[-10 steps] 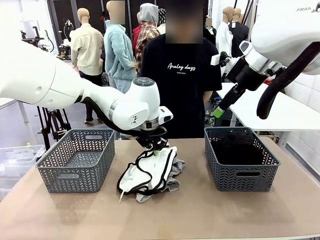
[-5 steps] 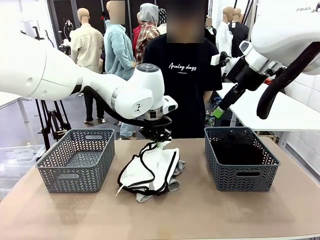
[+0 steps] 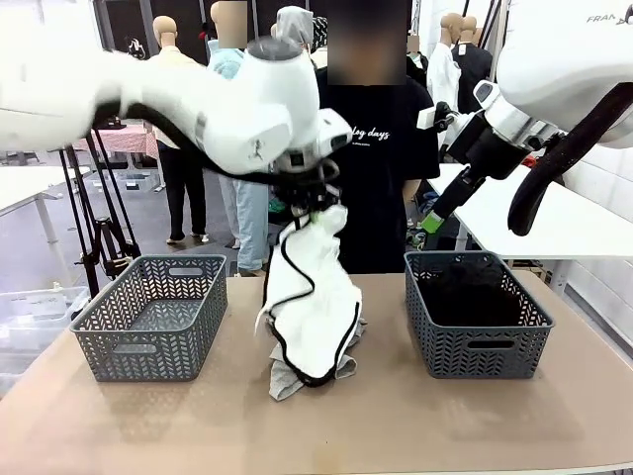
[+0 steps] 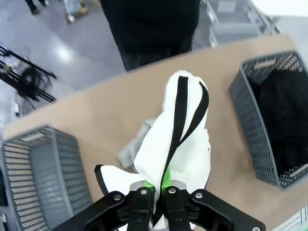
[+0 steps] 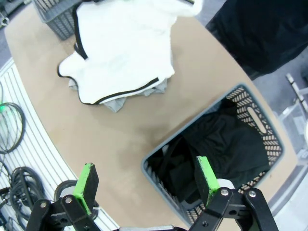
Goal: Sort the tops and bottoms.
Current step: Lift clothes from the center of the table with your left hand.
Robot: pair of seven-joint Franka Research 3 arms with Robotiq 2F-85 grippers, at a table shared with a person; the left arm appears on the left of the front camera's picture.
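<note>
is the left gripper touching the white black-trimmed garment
Touching. The left wrist view shows the left gripper shut on the white black-trimmed garment, cloth pinched in its jaws.

Tan table (image 3: 445, 426), left basket (image 3: 148, 341), right basket (image 3: 480, 346) holding dark clothes (image 3: 465, 292), grey garment (image 3: 285, 384) lying between them

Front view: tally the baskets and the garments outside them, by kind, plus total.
Baskets: 2 (left basket, right basket)
Garments outside baskets: 2 (white black-trimmed garment, grey garment)
Total: 4
</note>
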